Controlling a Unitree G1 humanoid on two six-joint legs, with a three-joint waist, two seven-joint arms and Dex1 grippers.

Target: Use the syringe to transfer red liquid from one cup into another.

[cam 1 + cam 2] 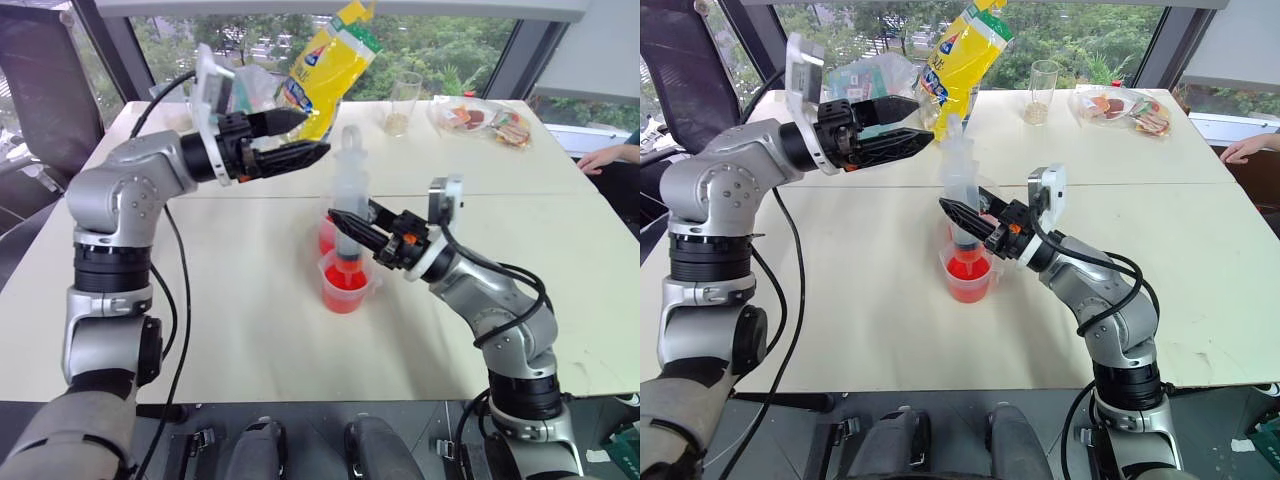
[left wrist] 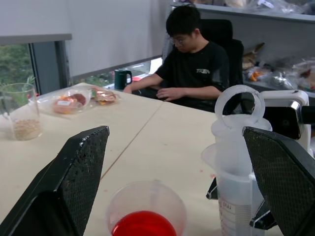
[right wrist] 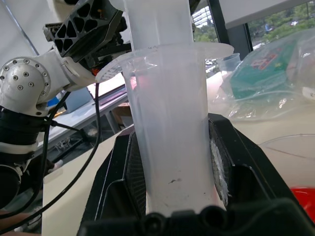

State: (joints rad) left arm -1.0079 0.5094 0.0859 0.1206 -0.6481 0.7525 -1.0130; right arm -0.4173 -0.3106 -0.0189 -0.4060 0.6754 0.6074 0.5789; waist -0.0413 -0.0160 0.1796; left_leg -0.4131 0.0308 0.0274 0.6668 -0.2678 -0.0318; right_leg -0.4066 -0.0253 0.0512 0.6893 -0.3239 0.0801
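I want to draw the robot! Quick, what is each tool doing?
Left tool: open, holding nothing.
Right tool: closed on the large clear plastic syringe.

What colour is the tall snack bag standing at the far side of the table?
The bag is bright yellow with a green top, seen best in the left eye view.

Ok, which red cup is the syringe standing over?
The near cup, closest to the robot; the syringe tip sits above it, while the other red cup stands behind.
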